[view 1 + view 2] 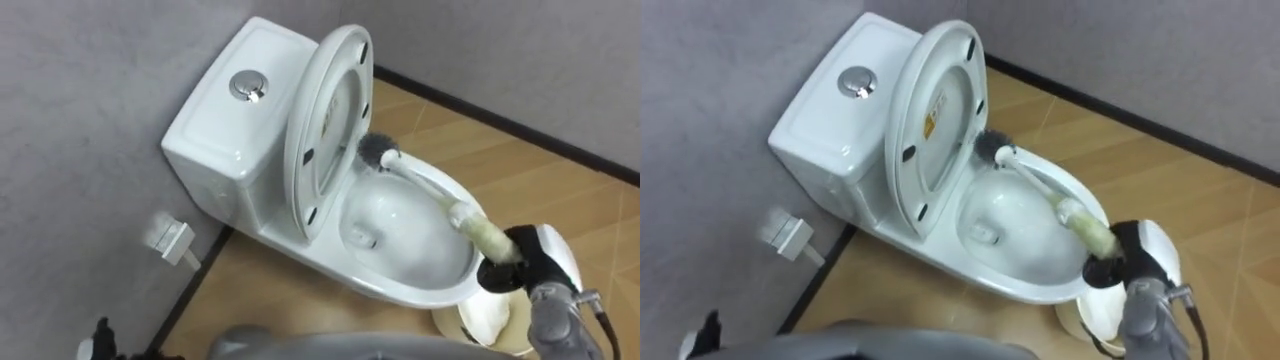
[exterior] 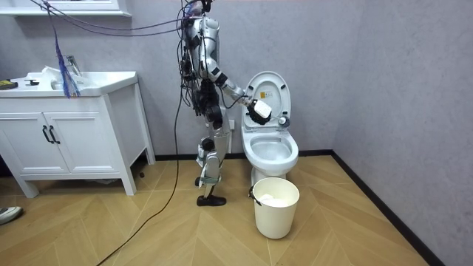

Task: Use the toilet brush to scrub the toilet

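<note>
Down at the lower right, closest to me, my right hand (image 1: 535, 255) is curled tight round the pale grip of the toilet brush (image 1: 430, 185), and the white handle runs away from it across the bowl. Just beneath that hand stands a white bucket (image 1: 490, 318), close against the front of the toilet. A dark shape at the lower left edge may be my left hand (image 1: 95, 342); whether it is spread or closed I cannot tell.

Next out is the toilet bowl (image 1: 420, 293), white and glossy, with no marks that I can make out. The dark bristle head (image 1: 375, 150) is held over the back of the bowl, above the rim and just beside the raised seat (image 1: 325, 120), which stands upright with the lid behind it.

Beyond that are the tank (image 1: 215, 140) with its flush button (image 1: 248, 86) and a small wall fitting (image 1: 170, 238) low beside it.

I judge the scrubbing to be neither under way just now nor finished. The brush is held in the air above the bowl, and the sides, the near rim and the deep part of the basin are left to do.
</note>
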Tool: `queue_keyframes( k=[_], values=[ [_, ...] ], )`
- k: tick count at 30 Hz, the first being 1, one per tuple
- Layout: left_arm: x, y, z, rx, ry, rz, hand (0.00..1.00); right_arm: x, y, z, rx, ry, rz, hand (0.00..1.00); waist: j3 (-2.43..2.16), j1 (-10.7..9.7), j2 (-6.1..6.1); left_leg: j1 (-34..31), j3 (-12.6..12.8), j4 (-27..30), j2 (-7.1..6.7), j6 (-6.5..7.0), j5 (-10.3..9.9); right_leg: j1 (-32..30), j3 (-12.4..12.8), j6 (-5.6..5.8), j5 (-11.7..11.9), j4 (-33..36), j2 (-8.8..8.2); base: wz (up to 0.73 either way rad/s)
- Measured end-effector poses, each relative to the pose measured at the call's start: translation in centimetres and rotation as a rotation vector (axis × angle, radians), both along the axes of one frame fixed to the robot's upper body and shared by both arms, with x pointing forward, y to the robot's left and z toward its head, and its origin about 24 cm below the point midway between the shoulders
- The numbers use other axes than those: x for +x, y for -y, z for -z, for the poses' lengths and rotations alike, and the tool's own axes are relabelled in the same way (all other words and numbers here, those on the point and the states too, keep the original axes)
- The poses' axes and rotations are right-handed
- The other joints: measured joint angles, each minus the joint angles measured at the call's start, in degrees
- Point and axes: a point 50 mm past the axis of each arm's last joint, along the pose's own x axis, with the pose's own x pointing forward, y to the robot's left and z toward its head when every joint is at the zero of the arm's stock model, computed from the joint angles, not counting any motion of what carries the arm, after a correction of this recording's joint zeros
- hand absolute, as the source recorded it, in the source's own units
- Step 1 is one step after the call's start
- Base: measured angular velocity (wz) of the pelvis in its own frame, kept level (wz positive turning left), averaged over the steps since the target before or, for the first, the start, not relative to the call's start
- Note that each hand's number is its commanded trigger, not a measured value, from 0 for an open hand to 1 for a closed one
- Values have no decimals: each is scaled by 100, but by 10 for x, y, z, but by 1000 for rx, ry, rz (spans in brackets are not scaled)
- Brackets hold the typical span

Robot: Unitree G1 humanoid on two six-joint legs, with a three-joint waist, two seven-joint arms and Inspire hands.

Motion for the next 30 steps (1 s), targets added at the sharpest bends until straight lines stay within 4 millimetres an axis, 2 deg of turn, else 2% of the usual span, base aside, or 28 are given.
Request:
queue_keyframes(
  k=[3,9,15,21,25,30],
  values=[
    [-14,6,5,-45,-69,-37,0,-10,6,5,44,23,145,100,-49,-82,78,126,109,-57,11,11,-13,48,96,19,24,-65,15,-15],
    [-22,8,9,-97,-121,-94,0,-33,22,13,43,30,383,100,-75,-321,169,313,340,-140,52,6,-27,72,365,14,34,-56,57,-23],
    [-12,10,11,-119,-121,-64,0,-57,28,22,9,-6,563,100,-67,-624,217,349,543,-165,96,-18,-52,16,573,-2,34,-58,113,-17],
    [7,9,12,-122,-74,-60,0,-90,27,34,60,-73,789,100,-59,-646,221,393,745,-170,142,-28,-102,-63,849,-8,40,-58,171,-20],
    [8,6,11,-115,-61,-76,0,-107,25,39,79,-119,887,100,-61,-696,230,390,832,-170,166,-42,-147,-92,849,-14,44,-69,190,-11],
    [8,6,11,-113,-63,-72,0,-118,22,44,79,-173,913,100,-53,-737,257,392,843,-169,168,-45,-155,-93,847,-14,44,-71,191,0]
  ],
)
